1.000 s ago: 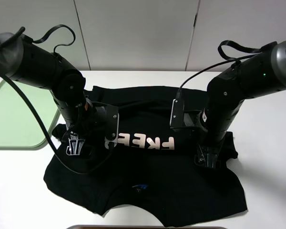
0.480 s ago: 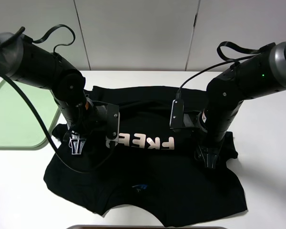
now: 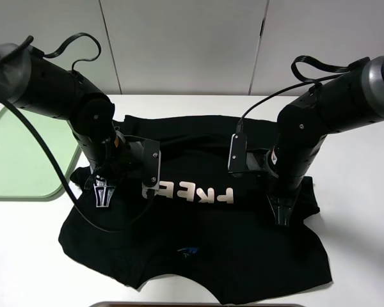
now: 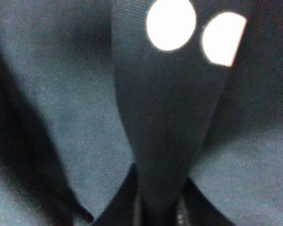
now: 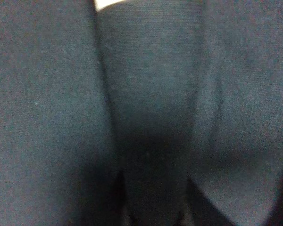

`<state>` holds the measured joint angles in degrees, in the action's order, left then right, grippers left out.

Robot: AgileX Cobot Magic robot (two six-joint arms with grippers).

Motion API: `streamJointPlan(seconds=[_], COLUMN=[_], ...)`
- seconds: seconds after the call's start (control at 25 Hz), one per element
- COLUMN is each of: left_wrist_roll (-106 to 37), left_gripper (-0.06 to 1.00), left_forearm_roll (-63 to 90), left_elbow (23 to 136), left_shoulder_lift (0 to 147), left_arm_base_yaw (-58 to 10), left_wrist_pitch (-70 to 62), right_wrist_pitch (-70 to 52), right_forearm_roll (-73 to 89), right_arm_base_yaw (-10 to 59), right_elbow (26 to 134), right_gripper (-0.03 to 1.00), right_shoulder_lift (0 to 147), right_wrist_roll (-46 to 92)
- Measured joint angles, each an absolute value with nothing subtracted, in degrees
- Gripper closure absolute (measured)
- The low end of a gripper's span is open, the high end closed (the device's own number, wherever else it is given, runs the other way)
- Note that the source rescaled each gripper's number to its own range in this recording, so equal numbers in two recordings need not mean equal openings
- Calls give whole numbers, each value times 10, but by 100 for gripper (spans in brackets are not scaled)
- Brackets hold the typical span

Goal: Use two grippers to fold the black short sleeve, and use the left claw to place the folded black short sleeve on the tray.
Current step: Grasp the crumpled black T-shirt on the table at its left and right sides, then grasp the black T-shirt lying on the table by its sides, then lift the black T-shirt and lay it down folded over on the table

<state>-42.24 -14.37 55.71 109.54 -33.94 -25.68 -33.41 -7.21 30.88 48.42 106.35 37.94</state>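
The black short sleeve (image 3: 198, 246) lies spread on the white table, its far part folded toward the front so that white upside-down lettering (image 3: 189, 194) shows. My left gripper (image 3: 102, 193) points down at the shirt's left side and is shut on a pinched ridge of the cloth (image 4: 165, 141). My right gripper (image 3: 283, 214) points down at the shirt's right side and is shut on a ridge of the cloth (image 5: 151, 132). The light green tray (image 3: 19, 160) lies at the table's left edge, apart from the shirt.
The white table (image 3: 358, 211) shows bare to the right of the shirt and along the front left. Wall panels stand behind the table. A dark edge (image 3: 192, 305) shows at the table's front.
Both grippers have narrowed from open to shut on the shirt's cloth. The folded edge with the lettering has shifted slightly toward the front.
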Motion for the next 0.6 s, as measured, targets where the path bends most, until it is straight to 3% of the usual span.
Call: streamJointPlan(seconds=[0.04,0.08,0.6], left_wrist_roll=[-423,-423,-423], left_gripper=[92,93,93], left_forearm_roll=[-144,-144,-149], left_elbow=[557,557,557], left_shoulder_lift=[1095,1095,1086], left_arm_base_yaw=[-339,-339,-339], left_wrist_pitch=[-257,-257,-283], right_wrist_pitch=[-334,-334,-348], right_forearm_roll=[-73,-73,-114], right_arm_base_yaw=[309,309,309], right_elbow=[484,484,504], right_gripper=[96,97,97], right_shoulder_lift=[1063,1063,1041], right_wrist_roll=[379,379,379])
